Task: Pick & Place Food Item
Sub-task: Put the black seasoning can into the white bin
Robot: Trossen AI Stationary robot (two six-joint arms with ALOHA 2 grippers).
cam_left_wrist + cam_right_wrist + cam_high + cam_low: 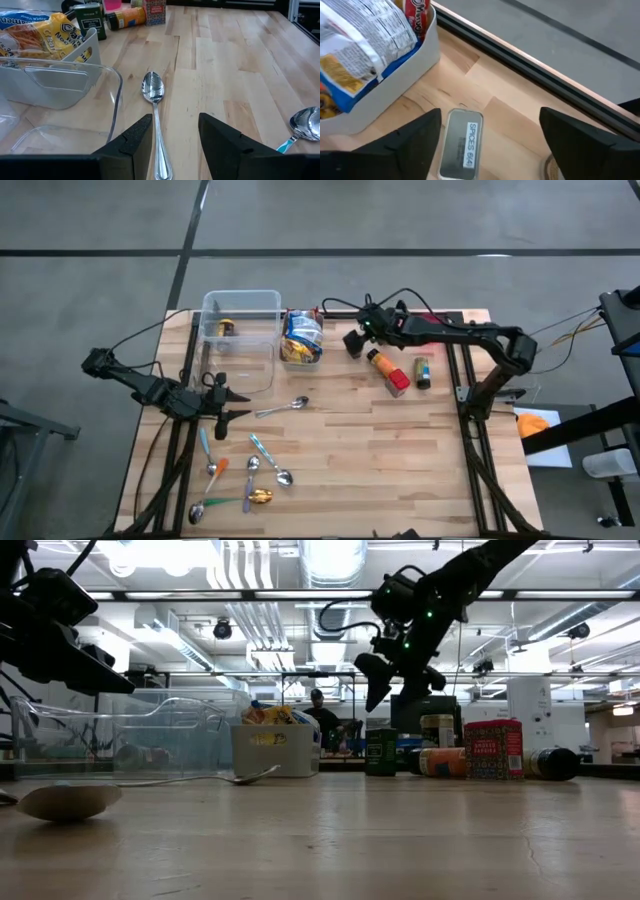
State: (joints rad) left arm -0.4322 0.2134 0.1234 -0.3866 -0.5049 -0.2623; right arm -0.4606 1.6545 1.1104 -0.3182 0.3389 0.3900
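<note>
Right pincer [490, 145] wide, empty.

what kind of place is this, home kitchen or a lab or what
Most likely a robotics lab or workshop, not a kitchen. The low view shows an open industrial ceiling with exposed ducts and strip lights. The wooden table stands on bare concrete floor, with cabled robot arms mounted at its edges.

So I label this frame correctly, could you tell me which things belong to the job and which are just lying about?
Job, probably: open right gripper, poised over the spice tin; white snack bin beside it; clear container.
Lying about: spoons; red-capped bottle; left gripper, idle, open by one spoon.
</note>
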